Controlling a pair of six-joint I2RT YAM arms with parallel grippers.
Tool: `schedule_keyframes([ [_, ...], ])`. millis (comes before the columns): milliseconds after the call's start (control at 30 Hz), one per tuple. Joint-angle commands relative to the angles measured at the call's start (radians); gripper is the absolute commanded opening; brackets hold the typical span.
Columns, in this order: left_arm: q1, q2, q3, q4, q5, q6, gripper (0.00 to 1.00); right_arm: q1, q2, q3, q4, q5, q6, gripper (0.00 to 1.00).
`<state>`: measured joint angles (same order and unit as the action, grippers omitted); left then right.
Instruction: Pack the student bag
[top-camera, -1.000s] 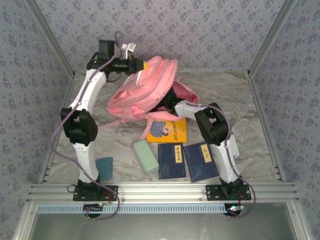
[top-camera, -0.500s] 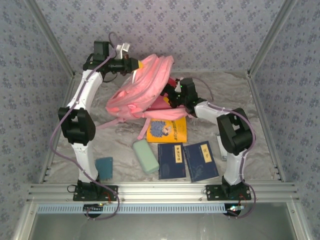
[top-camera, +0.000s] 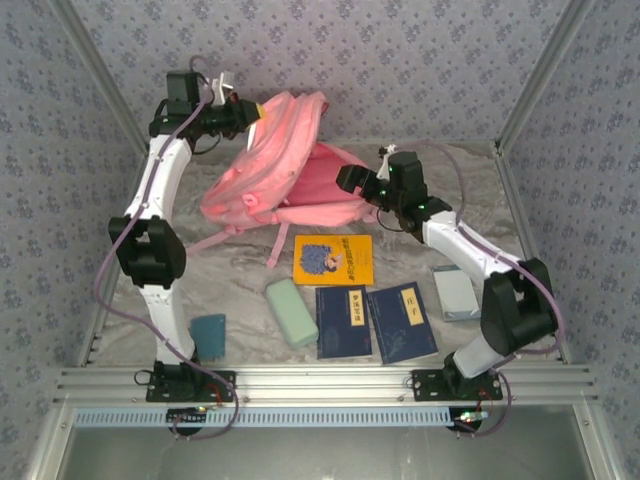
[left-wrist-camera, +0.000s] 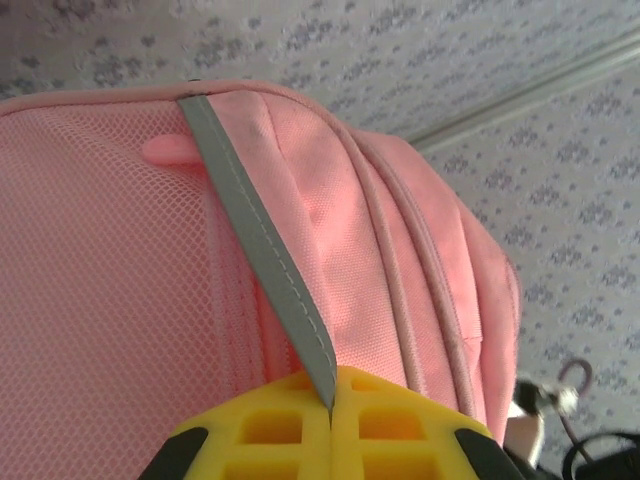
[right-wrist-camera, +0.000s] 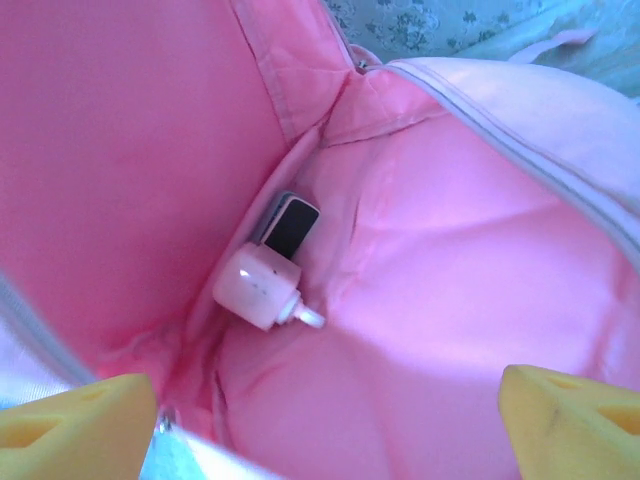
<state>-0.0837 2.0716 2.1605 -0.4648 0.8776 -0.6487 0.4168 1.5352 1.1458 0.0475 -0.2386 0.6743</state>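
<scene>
At the back of the tabletop (top-camera: 250, 290), the left pincer (top-camera: 256, 112) is clamped on the student bag (top-camera: 265, 165) by its grey strip (left-wrist-camera: 265, 270); the right pincer (top-camera: 349, 180) stands apart at its opening.

Robot test cell in a lab, not a lived-in room.
Aluminium rails (top-camera: 320, 378) frame the enclosure, with uprights at 11 and 1 o'clock. Flower-patterned panels (top-camera: 400, 60) wall in three sides, and a marbled sheet covers the bench (top-camera: 240, 285). The cabled left arm (top-camera: 160, 270) and right arm (top-camera: 470, 250) are bolted on at 6 o'clock.
</scene>
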Motion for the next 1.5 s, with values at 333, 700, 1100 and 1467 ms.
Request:
schedule_keyframes([
  [333, -0.037, 0.0, 0.091, 0.07, 0.135, 0.038, 0.0, 0.312, -0.075, 0.029, -0.412, 0.176, -0.446, 0.9],
  [700, -0.132, -0.088, 0.014, -0.087, 0.088, 0.178, 0.0, 0.669, 0.113, 0.13, -0.696, 0.347, -0.386, 0.98],
  [1100, -0.149, -0.176, -0.243, -0.058, 0.043, 0.199, 0.0, 0.806, 0.375, 0.326, -0.897, 0.407, -0.227, 1.0],
  [1467, -0.152, -0.177, -0.284, -0.041, 0.046, 0.198, 0.0, 0.823, 0.456, 0.342, -0.911, 0.308, -0.202, 1.0],
])
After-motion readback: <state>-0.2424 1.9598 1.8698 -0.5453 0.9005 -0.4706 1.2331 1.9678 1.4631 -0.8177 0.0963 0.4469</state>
